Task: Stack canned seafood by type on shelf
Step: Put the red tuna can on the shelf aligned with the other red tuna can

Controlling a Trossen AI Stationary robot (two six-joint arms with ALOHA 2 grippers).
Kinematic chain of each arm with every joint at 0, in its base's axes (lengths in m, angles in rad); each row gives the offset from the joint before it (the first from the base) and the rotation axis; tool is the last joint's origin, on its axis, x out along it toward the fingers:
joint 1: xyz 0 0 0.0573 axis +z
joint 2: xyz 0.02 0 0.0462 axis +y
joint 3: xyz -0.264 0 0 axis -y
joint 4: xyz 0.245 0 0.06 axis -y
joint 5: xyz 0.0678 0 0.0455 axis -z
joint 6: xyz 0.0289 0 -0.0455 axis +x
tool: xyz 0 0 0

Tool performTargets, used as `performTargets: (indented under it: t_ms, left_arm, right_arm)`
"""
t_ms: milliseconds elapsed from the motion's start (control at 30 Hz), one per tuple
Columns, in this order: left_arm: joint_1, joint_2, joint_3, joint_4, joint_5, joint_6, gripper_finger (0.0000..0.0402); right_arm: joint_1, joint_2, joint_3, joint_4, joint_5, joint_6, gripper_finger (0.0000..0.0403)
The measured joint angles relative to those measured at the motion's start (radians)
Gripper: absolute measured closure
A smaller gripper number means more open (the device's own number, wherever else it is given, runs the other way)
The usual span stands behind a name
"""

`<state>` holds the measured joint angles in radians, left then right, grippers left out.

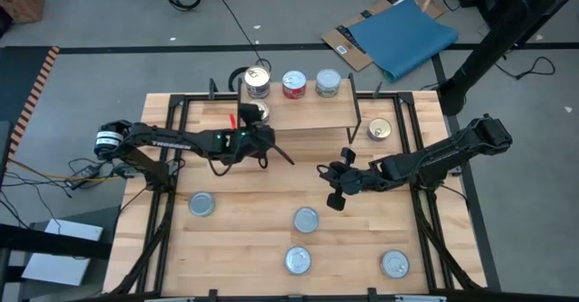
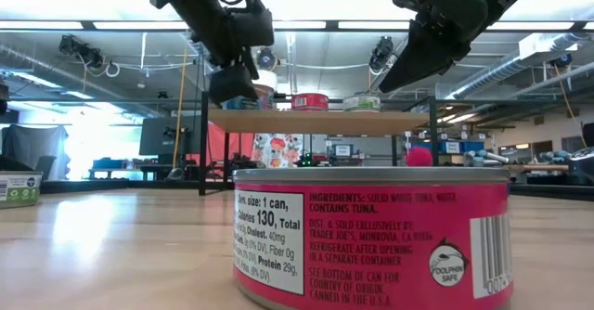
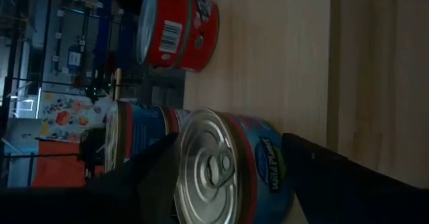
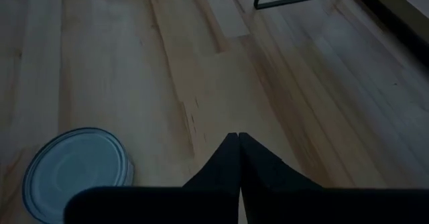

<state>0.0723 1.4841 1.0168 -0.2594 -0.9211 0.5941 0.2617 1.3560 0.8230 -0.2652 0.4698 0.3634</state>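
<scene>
The shelf (image 1: 308,117) stands at the table's far middle, with three stands of tins along its far edge: a stacked pair (image 1: 258,83), a red tin (image 1: 293,84) and a silver-topped tin (image 1: 327,84). A blue-labelled tin (image 3: 234,174) stands upright on the shelf's left end (image 1: 256,112). My left gripper (image 3: 228,140) is open at that end, one finger on either side of this tin; no touch shows plainly. My right gripper (image 1: 335,189) hangs shut above the table, right of centre, holding nothing.
Several silver-topped tins lie loose on the table's near half (image 1: 201,204) (image 1: 306,219) (image 1: 298,260) (image 1: 393,264). A gold-topped tin (image 1: 380,130) sits right of the shelf. A red tuna tin (image 2: 371,240) fills the low view's front. Bare wood lies between the arms.
</scene>
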Motion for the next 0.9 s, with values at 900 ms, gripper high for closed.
performTargets:
  t_ms: [900]
  left_arm:
    - [-0.172, -0.105, -0.283, 0.565, 0.737, -0.331, 0.021]
  right_arm:
    - [0.14, -0.001, 0.0, -0.154, -0.354, 0.275, 0.0366]
